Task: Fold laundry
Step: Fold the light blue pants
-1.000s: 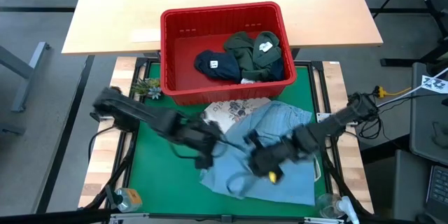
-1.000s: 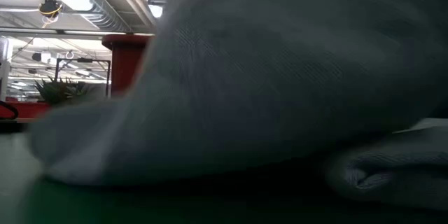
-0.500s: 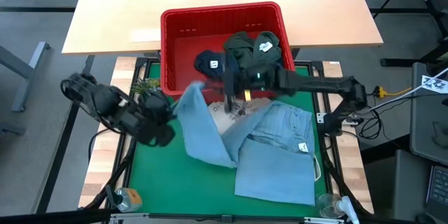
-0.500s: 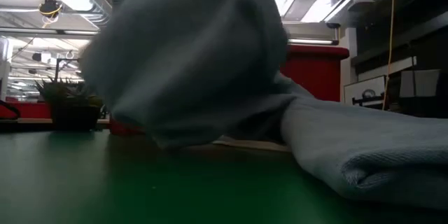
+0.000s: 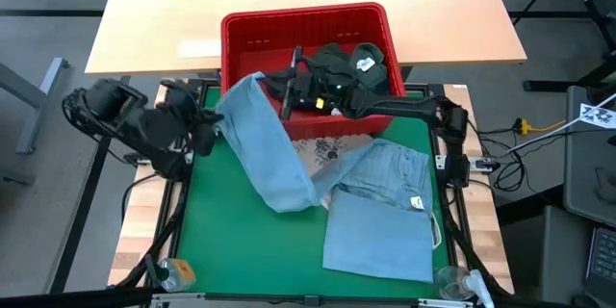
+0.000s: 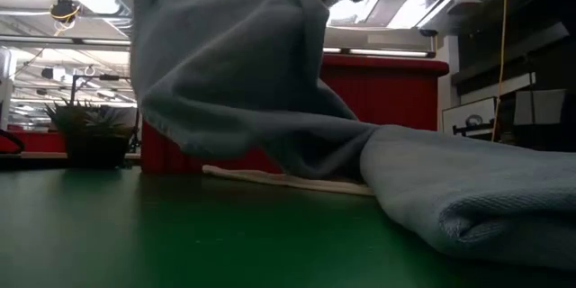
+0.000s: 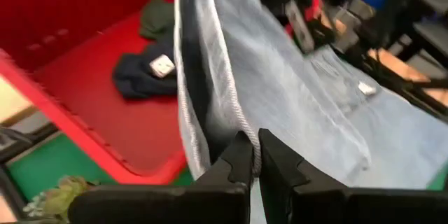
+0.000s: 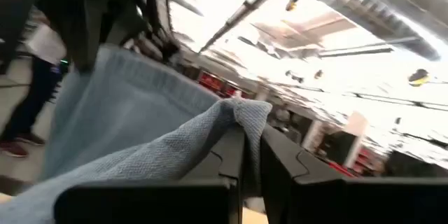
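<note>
Two dark jointed arms — black cabling, green indicator lights

Soft matt denim garment (image 5: pixel 269 154); glossy plastic basket (image 5: pixel 252 38).

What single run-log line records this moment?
left gripper: shut on light blue denim garment | right gripper: shut on same garment | garment: lifted near red basket

The high view looks down at a slant on the whole green mat (image 5: pixel 207 241) and red basket (image 5: pixel 252 106). The low view sits at mat level near the front edge, facing the basket (image 6: pixel 396 90). Each wrist view looks closely along its fingers at the lifted denim (image 7: pixel 280 84), which all four views share.
</note>
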Available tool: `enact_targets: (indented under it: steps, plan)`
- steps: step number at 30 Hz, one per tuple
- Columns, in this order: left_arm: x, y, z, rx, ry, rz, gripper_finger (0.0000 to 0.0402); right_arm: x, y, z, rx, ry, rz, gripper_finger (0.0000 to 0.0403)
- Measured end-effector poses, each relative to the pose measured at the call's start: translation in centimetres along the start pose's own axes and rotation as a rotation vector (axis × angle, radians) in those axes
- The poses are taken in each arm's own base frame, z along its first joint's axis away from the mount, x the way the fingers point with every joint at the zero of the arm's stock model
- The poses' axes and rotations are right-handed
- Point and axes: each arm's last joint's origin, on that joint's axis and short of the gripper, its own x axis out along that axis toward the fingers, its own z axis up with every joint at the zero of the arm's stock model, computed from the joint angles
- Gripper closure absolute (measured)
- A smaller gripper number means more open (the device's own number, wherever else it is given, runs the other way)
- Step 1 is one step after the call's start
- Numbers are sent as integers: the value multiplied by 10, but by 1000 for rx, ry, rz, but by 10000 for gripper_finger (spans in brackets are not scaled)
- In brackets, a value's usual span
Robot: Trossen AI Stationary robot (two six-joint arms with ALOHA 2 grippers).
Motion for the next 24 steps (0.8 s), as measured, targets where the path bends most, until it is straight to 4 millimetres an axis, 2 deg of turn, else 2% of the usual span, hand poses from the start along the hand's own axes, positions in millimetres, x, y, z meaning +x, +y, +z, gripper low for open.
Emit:
enact_targets:
  steps: [4,10,20,24]
  plan:
    - [-6,22,8,-43,-43,39,397,2,5,-22,3,54,-75,375]
    - [-14,45,14,-88,-79,80,397,3,10,-32,14,108,-62,375]
    - [-13,53,18,-58,-92,146,396,3,10,-34,45,132,-84,374]
    - [-11,57,20,-71,-106,189,396,2,9,-37,58,175,-134,347]
